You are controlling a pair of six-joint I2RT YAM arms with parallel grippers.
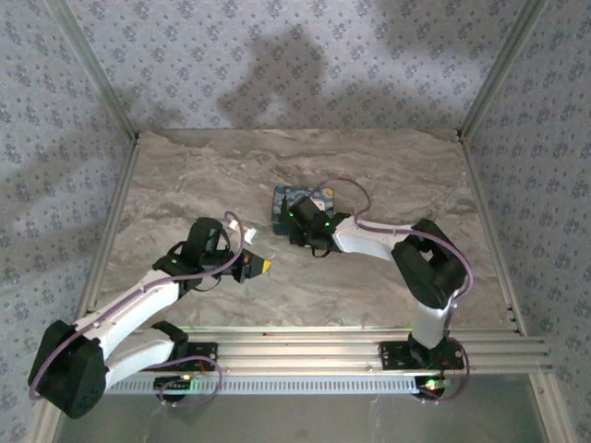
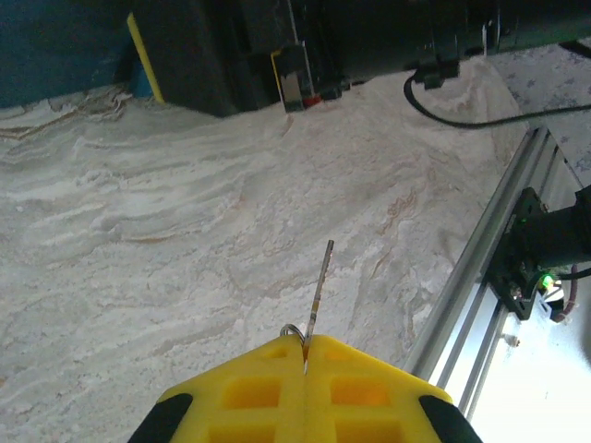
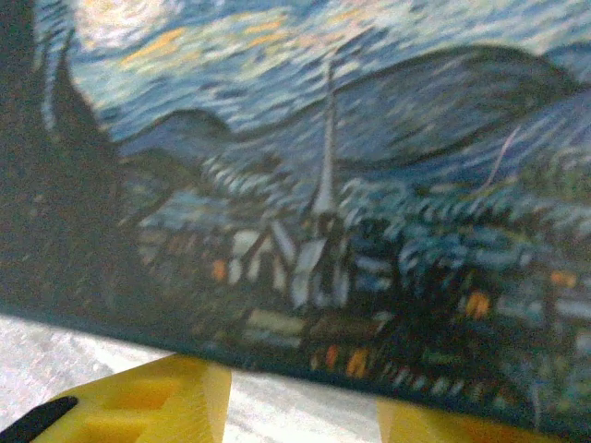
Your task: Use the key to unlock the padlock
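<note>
key [image 2: 319, 281] head hidden in closed left fingers [image 2: 249, 392]; padlock [image 3: 323, 185] edges cut off.

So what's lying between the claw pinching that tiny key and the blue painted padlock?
Only bare marble table from the left gripper to the padlock, clearest from the top camera.

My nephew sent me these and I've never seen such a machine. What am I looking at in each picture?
These are two white-and-black robot arms, left and right, bolted to a metal frame along the edge of a marble-patterned table. The wide picture looks down from above. The other two come from a camera on each arm's wrist. The left gripper has its yellow fingers shut and pinches a slender dark metal key. The right gripper, its fingers apart, sits close up to a blocky blue padlock with a starry-night print, which lies on the table.
</note>
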